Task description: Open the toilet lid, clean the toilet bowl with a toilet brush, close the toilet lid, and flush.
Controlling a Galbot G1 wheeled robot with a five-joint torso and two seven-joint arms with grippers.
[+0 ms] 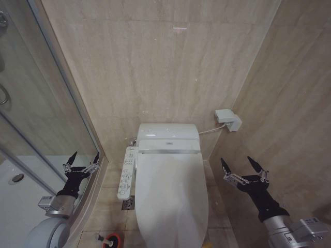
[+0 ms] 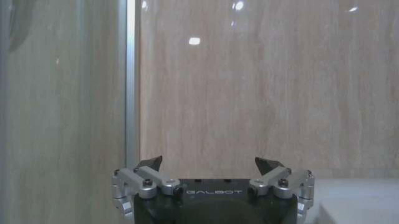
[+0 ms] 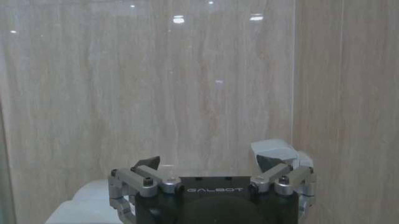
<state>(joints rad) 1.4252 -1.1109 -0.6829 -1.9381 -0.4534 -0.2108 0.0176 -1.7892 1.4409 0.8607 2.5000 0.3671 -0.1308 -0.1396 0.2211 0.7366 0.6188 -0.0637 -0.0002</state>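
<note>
Toilet shut, both grippers raised and empty.

Head view: the toilet lid (image 1: 170, 194) lies closed at lower centre; the left gripper (image 1: 81, 161) at lower left and the right gripper (image 1: 243, 166) at lower right are spread wide; the toilet brush (image 1: 107, 238) stands at the bottom edge. Wrist views: each gripper's fingers gape before the beige wall (image 2: 262, 84).

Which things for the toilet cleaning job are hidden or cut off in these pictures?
- Toilet bowl: in the head view it is covered by the closed toilet lid, so rim and water are hidden.
- Toilet brush: the head view's lower edge cuts off its red holder; the bristle head is hidden inside.
- Lid front: cut off by the same edge.
- Left hand and right hand: both open, holding nothing.
</note>
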